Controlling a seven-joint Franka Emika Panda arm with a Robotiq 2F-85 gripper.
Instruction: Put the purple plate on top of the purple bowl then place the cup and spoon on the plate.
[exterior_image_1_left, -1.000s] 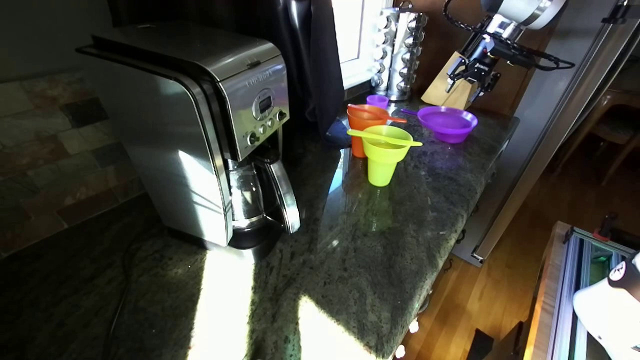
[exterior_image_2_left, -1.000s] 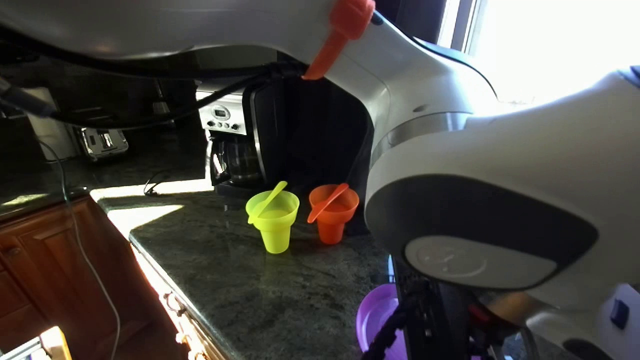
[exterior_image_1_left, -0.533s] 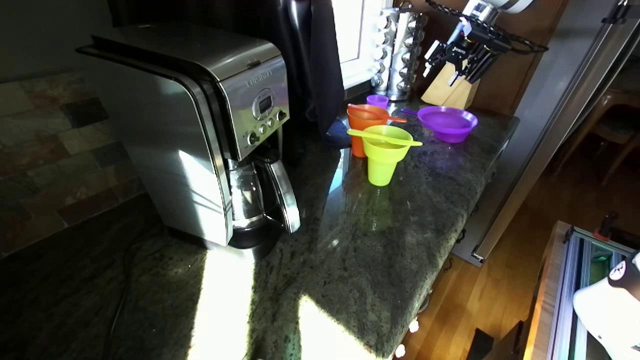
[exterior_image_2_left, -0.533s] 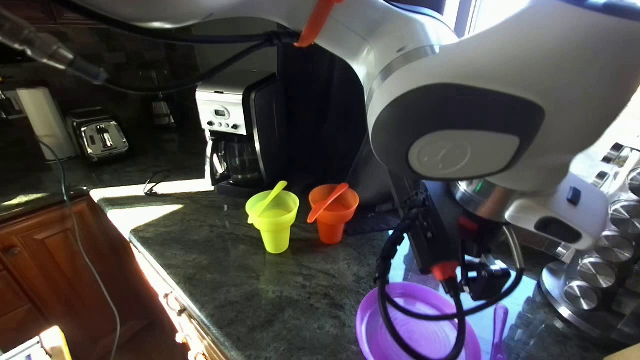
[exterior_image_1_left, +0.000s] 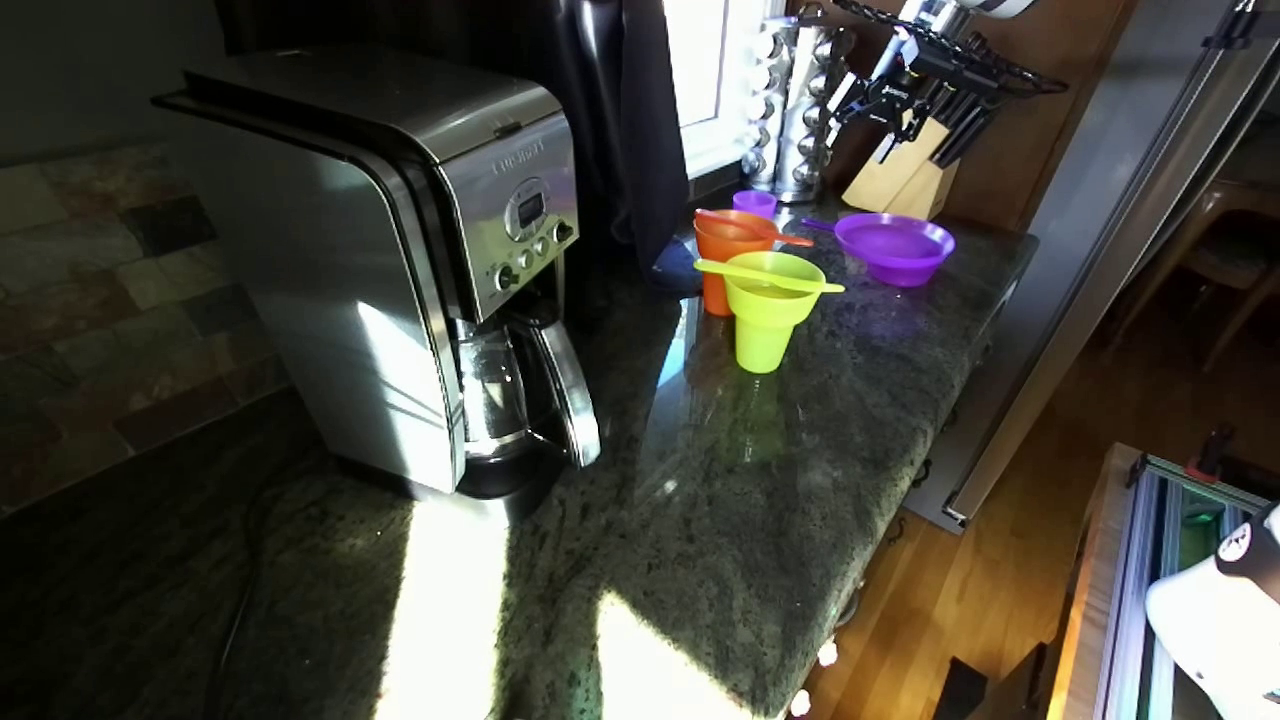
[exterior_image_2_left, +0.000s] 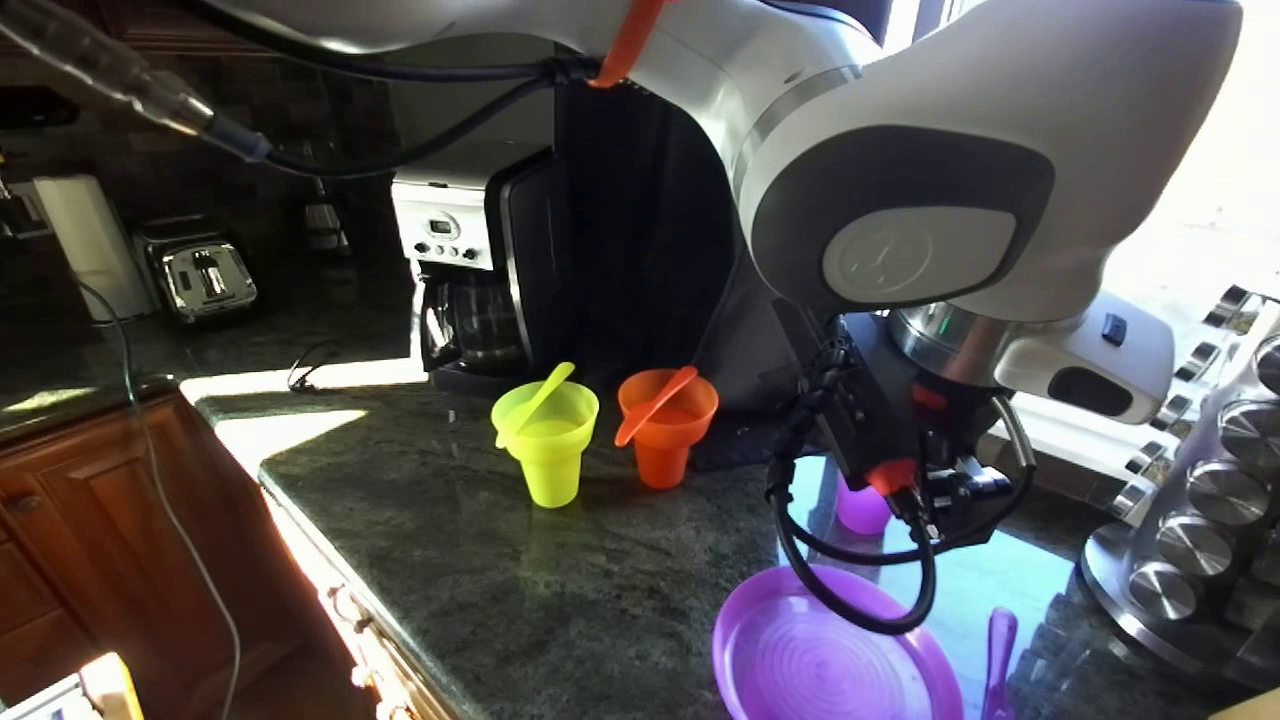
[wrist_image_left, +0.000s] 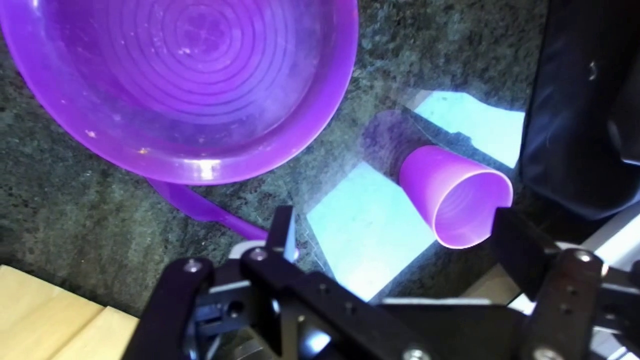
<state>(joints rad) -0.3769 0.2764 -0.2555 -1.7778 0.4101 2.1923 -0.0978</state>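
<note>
Wrist view: we're seeing the gripper (wrist_image_left: 395, 237) nearest, jaws standing wide apart above the table (wrist_image_left: 125, 220). One jaw is covering a bit of rim on the purple cup (wrist_image_left: 425, 175), which is standing on the table. The opposite jaw is covering part of the purple spoon (wrist_image_left: 205, 207); the spoon's plate-side end is disappearing at the rim of the purple plate (wrist_image_left: 200, 100), and we can't tell if it's running underneath. Plate is running off the top edge here. What's below it we're only getting in an exterior view: the purple bowl (exterior_image_1_left: 900, 274), with the plate resting on top.

In an exterior view a black cable (exterior_image_2_left: 885, 626) is looping in front of the plate. From there we can't make out the jaws, the cup's rim is hiding behind black wrist hardware (exterior_image_2_left: 865, 430), and plate and spoon are running off the bottom edge.

Further out, in an exterior view, the yellow-green cup (exterior_image_1_left: 765, 325) is overlapping the orange cup (exterior_image_1_left: 712, 270); a yellow-green spoon (exterior_image_1_left: 770, 276) and an orange spoon (exterior_image_1_left: 757, 228) are lying across their rims. We're losing the purple cup's base behind them.

Farthest: coffee maker (exterior_image_1_left: 400, 260) is showing in both exterior views; toaster (exterior_image_2_left: 205, 275) and white roll (exterior_image_2_left: 90, 245) are showing only in an exterior view, in shadow.
</note>
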